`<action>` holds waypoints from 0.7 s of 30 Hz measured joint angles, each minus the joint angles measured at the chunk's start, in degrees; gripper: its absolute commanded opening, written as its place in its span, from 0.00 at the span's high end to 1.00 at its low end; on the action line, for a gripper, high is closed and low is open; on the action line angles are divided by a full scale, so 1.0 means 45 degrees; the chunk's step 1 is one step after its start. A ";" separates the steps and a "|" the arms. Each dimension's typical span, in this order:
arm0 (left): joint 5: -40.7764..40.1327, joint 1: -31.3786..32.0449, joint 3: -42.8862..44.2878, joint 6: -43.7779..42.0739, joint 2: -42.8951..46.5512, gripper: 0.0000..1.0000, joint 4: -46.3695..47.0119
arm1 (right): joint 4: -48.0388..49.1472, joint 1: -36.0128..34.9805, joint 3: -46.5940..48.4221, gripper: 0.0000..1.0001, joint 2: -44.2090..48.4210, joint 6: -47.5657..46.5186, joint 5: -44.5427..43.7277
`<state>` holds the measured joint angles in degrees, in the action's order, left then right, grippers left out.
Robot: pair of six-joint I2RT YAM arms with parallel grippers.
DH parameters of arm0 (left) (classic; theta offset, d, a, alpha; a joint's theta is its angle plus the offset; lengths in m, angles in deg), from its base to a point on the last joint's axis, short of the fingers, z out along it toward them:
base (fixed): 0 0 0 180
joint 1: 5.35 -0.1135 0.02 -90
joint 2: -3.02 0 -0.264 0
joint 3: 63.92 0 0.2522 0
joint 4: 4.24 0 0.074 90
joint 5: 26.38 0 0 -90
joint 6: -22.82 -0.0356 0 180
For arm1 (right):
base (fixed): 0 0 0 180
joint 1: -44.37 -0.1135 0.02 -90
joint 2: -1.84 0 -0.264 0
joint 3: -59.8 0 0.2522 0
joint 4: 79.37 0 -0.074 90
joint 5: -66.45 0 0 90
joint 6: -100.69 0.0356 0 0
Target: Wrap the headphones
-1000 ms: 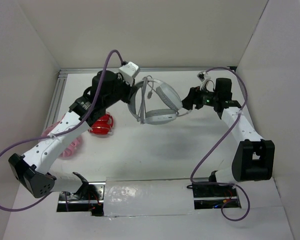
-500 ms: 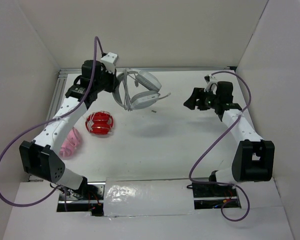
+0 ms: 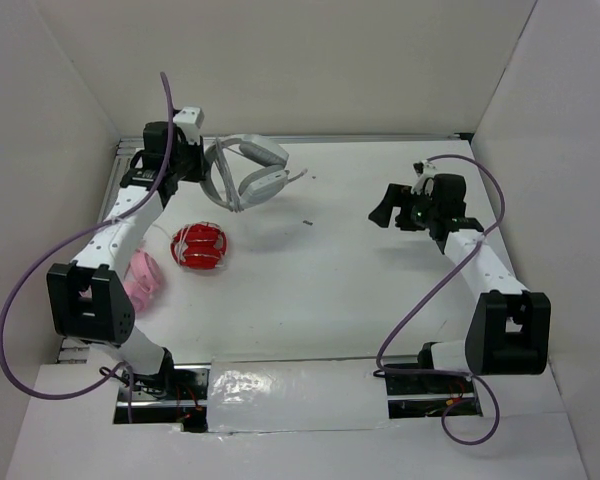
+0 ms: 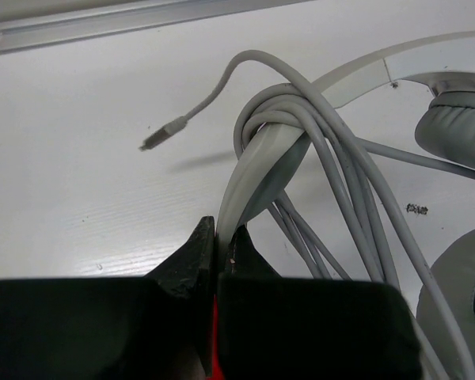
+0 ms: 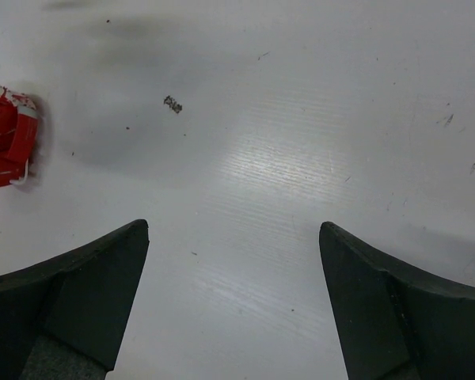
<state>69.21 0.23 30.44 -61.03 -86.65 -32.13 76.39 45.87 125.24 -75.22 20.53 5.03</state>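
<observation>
one pair of headphones (image 3: 245, 170) sits at the far left of the table (image 3: 320, 290), gripped by the left gripper (image 3: 205, 165). in the left wrist view, that gripper (image 4: 220, 237) has its two fingers pinched narrow on the flat grey headband (image 4: 257, 170), with only the band's thickness between them. one long cable (image 4: 301, 119) is looped several times around the headband just past the fingers, the strands bunched together and running off to the lower right. its single plug (image 4: 162, 134) hangs free to the left, its shadow lying on the table apart from it. two padded ear cups show at the right edge of that view, one higher (image 4: 459, 131) and one lower (image 4: 459, 293). from above, a thin stalk pointing right from the cups (image 3: 295, 178) is probably the boom mic, though it is too fine to be sure.

the right gripper (image 3: 380, 205) hovers over the right half of the table, well apart from the headphones, pointing left toward them. in its own wrist view the two dark fingers stand wide apart (image 5: 233, 229) with nothing but bare table between them.

two other things lie on the left side, on the near side of the headphones: one red rounded object (image 3: 200, 246) and one pink object (image 3: 142, 278), the pink one nearer the left arm's base. the red one also shows at the left edge of the right wrist view (image 5: 4, 146). one small dark speck (image 3: 307, 221) lies on the table between the two grippers.
</observation>
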 measured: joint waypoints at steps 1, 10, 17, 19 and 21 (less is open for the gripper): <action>-0.0063 0.0024 -0.0087 0.0005 -0.0015 1.00 0.0019 | 0.0034 0.0000 -0.0102 0.04 0.0049 0.0053 -0.0097; -0.0651 0.0554 -0.1214 0.0733 -0.0058 1.00 0.0248 | 0.0087 -0.0005 -0.1671 0.00 0.1054 0.0753 -0.1010; -0.1311 0.2268 -0.3065 0.1627 0.0500 1.00 -0.0180 | 0.0301 -0.0005 -0.2506 0.00 0.3264 0.1443 -0.1758; -0.1613 0.2769 -0.3463 0.1899 0.0840 1.00 -0.0413 | 0.0306 -0.0024 -0.2822 0.00 0.3988 0.1598 -0.1889; -0.1758 0.3196 -0.3725 0.2093 0.1219 1.00 -0.0641 | 0.0316 -0.0029 -0.3002 0.00 0.4556 0.1681 -0.2025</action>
<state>61.30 14.61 13.67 -51.61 -81.17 -35.02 77.81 45.74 111.73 -54.72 28.10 -4.08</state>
